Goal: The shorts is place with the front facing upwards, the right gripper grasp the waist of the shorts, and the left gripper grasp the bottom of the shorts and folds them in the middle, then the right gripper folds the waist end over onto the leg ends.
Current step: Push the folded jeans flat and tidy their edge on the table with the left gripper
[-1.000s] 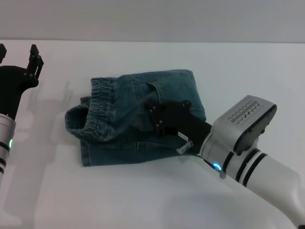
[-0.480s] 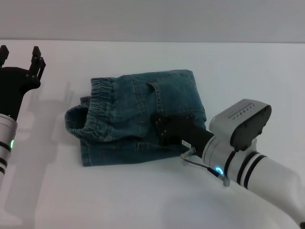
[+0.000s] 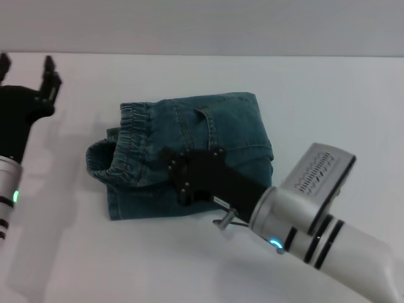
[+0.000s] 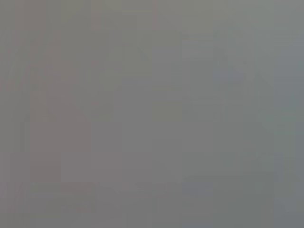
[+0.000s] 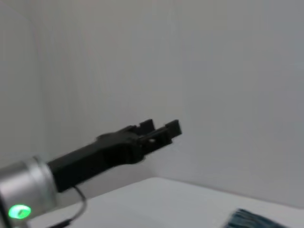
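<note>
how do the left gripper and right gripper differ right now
The left gripper is raised off to the left, clear of the shorts, fingers spread apart. The right gripper is low over the folded shorts, near their front edge; its fingers cannot be made out. Both are black claws on silver-white wrists.

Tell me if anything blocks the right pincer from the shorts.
Nothing visible does. The black two-finger right pincer sits directly over the folded blue-green denim shorts, near their front edge; only bare white table surrounds them.
</note>
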